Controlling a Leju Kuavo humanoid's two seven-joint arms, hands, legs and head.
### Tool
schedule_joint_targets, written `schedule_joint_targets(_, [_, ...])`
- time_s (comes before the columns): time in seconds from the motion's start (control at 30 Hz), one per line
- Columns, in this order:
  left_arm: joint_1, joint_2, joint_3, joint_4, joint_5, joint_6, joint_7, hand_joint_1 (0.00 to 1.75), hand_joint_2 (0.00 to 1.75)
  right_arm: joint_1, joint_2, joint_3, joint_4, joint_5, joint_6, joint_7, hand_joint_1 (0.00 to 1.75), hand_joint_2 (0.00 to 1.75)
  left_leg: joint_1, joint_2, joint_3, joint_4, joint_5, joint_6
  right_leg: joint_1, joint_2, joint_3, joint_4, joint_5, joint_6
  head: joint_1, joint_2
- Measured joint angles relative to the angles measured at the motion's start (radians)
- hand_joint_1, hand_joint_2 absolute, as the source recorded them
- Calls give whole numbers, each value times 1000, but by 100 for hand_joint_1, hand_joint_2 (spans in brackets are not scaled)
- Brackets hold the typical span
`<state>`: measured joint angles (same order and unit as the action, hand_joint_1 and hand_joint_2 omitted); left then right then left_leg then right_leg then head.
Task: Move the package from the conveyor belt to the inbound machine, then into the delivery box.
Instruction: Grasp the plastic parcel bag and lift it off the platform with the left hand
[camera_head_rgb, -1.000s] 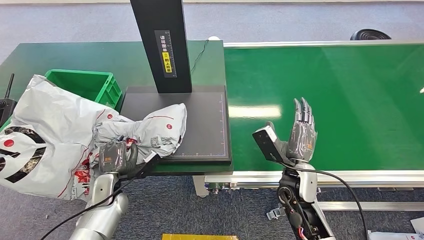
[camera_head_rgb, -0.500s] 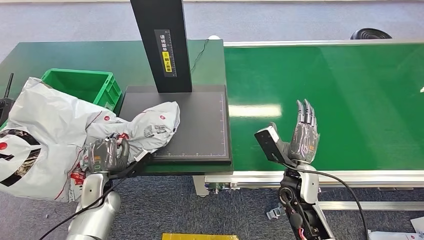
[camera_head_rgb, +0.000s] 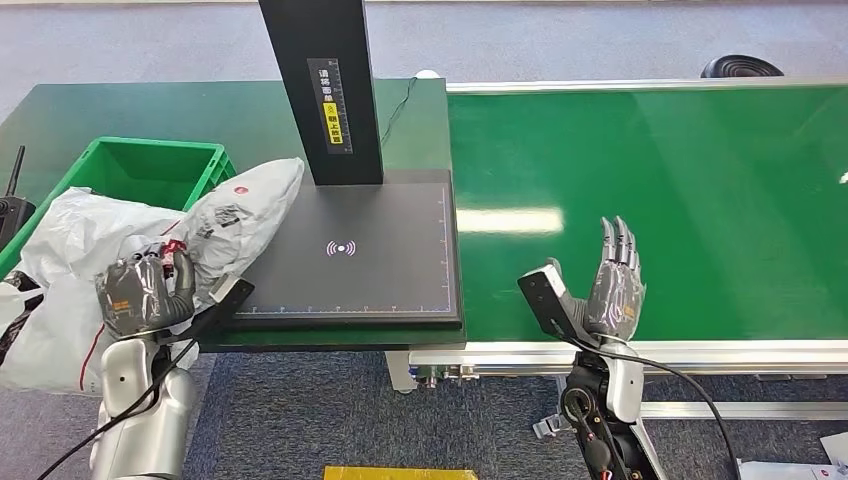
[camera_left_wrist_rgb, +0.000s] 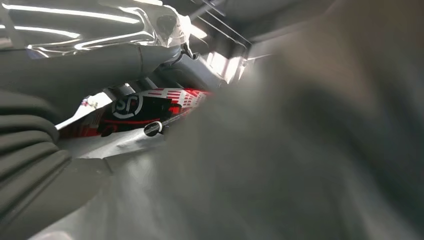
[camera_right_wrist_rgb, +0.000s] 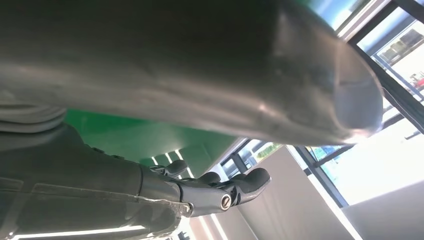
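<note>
My left hand (camera_head_rgb: 146, 292) grips a crumpled white package (camera_head_rgb: 235, 209) with red and black print, lifted off the scanner and held over the table's left side, by the green delivery box (camera_head_rgb: 150, 172). Up close in the left wrist view, the package (camera_left_wrist_rgb: 145, 107) lies against the hand (camera_left_wrist_rgb: 45, 165). The inbound machine's black plate (camera_head_rgb: 370, 260) lies bare with a pink symbol lit at its middle. My right hand (camera_head_rgb: 612, 283) stands open over the near edge of the green conveyor belt (camera_head_rgb: 700, 190), fingers up, holding nothing; the right wrist view shows that hand (camera_right_wrist_rgb: 200, 187).
The scanner's black post (camera_head_rgb: 322, 90) rises behind the plate. A large white bag with black and red print (camera_head_rgb: 55, 290) hangs at the table's left front. A black handset (camera_head_rgb: 12, 205) stands at the far left. A yellow item (camera_head_rgb: 400, 472) lies on the floor below.
My left hand has pulled the package left, off the scanner plate and up toward the green box. The plate's symbol is now uncovered. My right hand has sunk slightly.
</note>
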<state>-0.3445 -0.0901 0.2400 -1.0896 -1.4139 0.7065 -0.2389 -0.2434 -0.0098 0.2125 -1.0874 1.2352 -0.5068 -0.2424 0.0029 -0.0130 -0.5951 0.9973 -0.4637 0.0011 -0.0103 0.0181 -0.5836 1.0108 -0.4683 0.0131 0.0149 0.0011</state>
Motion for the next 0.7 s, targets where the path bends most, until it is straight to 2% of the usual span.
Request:
schedule_joint_targets(0.27, [1, 36, 68, -16, -7, 0, 29, 174, 175, 20, 0, -29, -16, 1, 12, 2, 0, 0, 0, 1, 0, 0, 0, 0, 0, 1, 0, 0, 0, 0, 0, 0])
schedule_joint_targets(0.7, [2, 169, 242, 40, -64, 0, 139, 172, 175, 103, 1, -95, -94, 20, 37, 8, 0, 0, 1, 1, 0, -1, -1, -2, 1, 1, -1, 0, -1, -2, 0, 0])
